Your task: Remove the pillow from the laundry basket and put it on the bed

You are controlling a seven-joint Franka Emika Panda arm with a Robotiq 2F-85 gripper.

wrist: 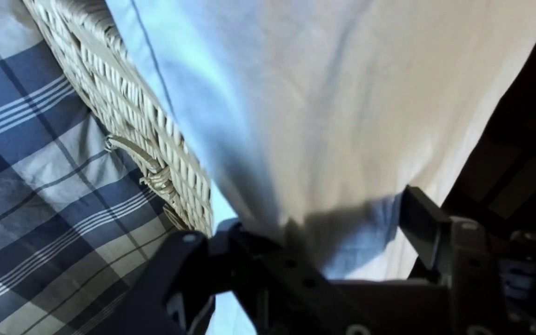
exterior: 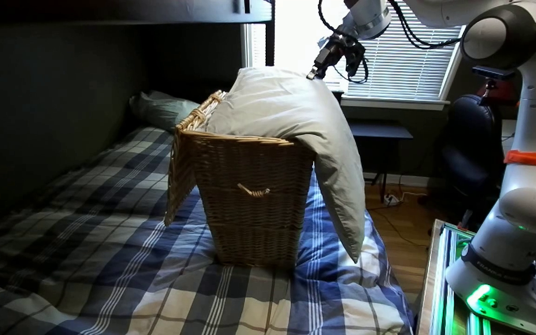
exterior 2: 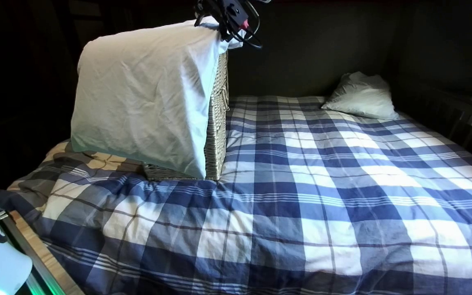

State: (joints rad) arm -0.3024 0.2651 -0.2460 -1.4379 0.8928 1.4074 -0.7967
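The white pillow (exterior: 291,107) lies draped over the top of the tan wicker laundry basket (exterior: 254,204), hanging down one side in both exterior views (exterior 2: 141,98). The basket's inside is hidden by it. The basket (exterior 2: 218,139) stands upright on the bed (exterior 2: 322,196), on the plaid blanket. My gripper (exterior: 332,72) is at the pillow's upper edge, pointing down, in both exterior views (exterior 2: 211,29). In the wrist view the gripper (wrist: 349,209) has its fingers apart, with pillow fabric (wrist: 342,102) right below and between them. Whether the fingers touch it is hard to tell.
The basket's lid (exterior: 179,181) hangs open on its side. A greyish pillow (exterior: 163,109) lies at the bed's far end. The upper bunk board (exterior: 133,11) runs overhead. A window with blinds (exterior: 412,60) is behind the arm.
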